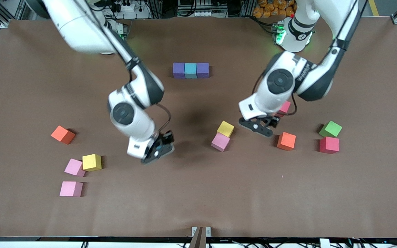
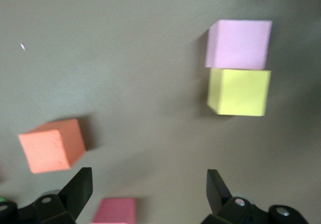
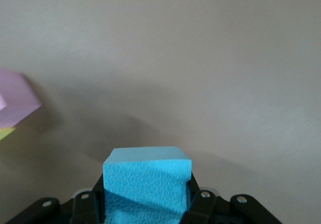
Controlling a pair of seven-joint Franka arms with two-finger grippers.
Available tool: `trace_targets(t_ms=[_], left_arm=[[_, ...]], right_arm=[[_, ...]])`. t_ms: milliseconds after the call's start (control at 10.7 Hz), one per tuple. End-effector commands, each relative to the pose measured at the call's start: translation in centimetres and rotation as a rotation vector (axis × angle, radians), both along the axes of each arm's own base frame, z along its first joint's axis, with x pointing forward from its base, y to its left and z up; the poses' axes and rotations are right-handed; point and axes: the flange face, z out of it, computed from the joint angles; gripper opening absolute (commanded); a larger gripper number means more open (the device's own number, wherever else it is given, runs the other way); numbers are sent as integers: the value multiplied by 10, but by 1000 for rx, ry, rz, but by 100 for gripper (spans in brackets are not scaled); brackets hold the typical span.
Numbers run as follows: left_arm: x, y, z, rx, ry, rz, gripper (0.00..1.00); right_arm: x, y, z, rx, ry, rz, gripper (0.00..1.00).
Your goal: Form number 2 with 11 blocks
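Two white arms, glossy shells, black bands at the joints. Left arm (image 1: 288,82): round dark grey cap on the wrist joint, black elbow cover, green light glowing at the base, red dot beside it. Right arm (image 1: 133,103): same build, same dark round cap, thin black cable looping from wrist to hand, faint green glow near its base. Left pincer (image 1: 258,126): black, flat bar-shaped body; wedge-shaped black fingers (image 2: 80,189), silver screw heads on the mounts. Right pincer (image 1: 159,148): black body under a white flange, small pale spot on its face; black fingers (image 3: 195,204) with silver screws alongside.
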Motion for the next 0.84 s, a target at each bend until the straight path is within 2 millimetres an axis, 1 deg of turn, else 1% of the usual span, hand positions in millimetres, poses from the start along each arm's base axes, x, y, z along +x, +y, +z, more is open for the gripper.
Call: trace_targets(t_ms=[0, 187, 280, 373, 467, 560, 653, 746], left_arm=[[11, -7, -6, -20, 18, -48, 100], [12, -9, -11, -18, 24, -45, 100], [15, -3, -10, -11, 18, -41, 100], [26, 21, -7, 15, 12, -21, 100], [24, 23, -7, 33, 27, -20, 100], [25, 26, -9, 72, 15, -85, 100], [25, 26, -11, 78, 16, -93, 100], [24, 24, -13, 73, 19, -46, 100]], right_arm=[[-67, 39, 16, -8, 21, -128, 10], [-106, 77, 12, -46, 14, -189, 10], [-129, 97, 10, -72, -2, -217, 9], [-157, 118, 5, -91, -8, -252, 9], [-181, 134, -1, -100, 0, -297, 7], [-207, 150, -8, -117, -8, -323, 7], [-227, 161, -14, -141, -45, -335, 7], [-252, 171, -22, -164, -74, -334, 7]])
